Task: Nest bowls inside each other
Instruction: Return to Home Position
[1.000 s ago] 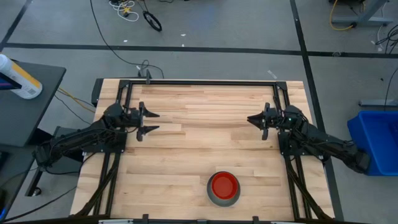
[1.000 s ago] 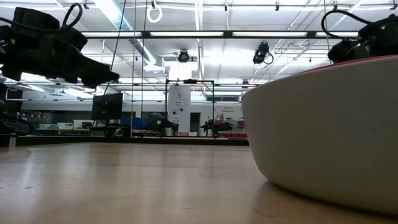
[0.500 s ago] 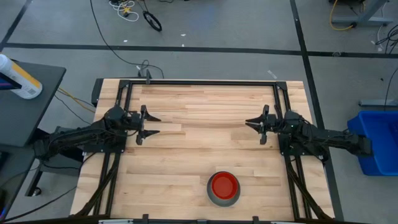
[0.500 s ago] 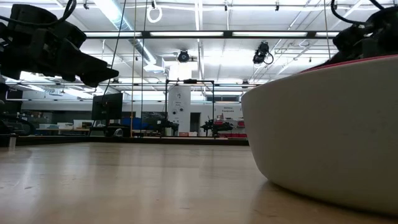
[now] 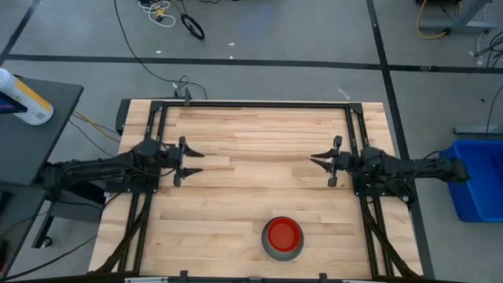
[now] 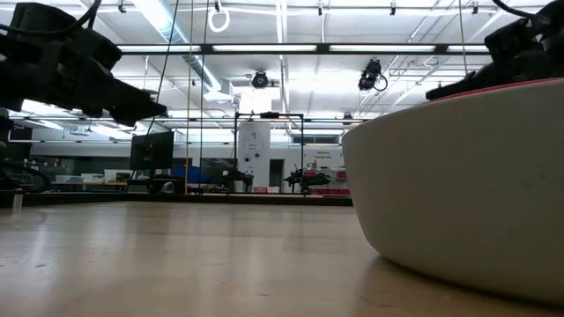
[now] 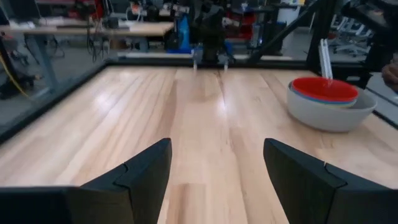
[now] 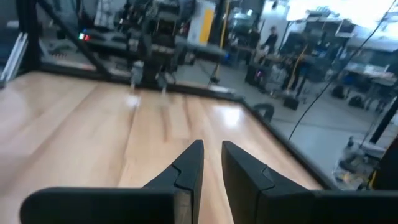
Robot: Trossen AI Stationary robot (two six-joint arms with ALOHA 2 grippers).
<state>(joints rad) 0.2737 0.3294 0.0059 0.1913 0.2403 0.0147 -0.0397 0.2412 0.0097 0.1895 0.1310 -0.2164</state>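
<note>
The bowls stand nested in one stack (image 5: 283, 238) near the table's front edge, right of centre. A red bowl lies on top, inside a pale grey bowl (image 7: 329, 115) whose base rests on the wood. Thin blue and yellow rims show between them. In the low view the grey wall (image 6: 458, 194) fills the right side. My left gripper (image 5: 191, 160) hovers open at the table's left side, pointing level toward the right (image 7: 217, 149). My right gripper (image 5: 314, 158) hovers at the right side, facing it, with only a narrow gap between its fingers (image 8: 211, 146) and nothing in it.
Bare wooden table (image 5: 251, 189) lies between the two grippers and the stack. A black metal frame (image 5: 251, 104) runs along the far edge and both sides. A blue bin (image 5: 475, 177) stands on the floor off the right side.
Both arms have swung their grippers a little toward the table's near edge, so that they now point straight across the table at each other. My right gripper has also rolled about its own axis. The bowl stack has stayed put.
</note>
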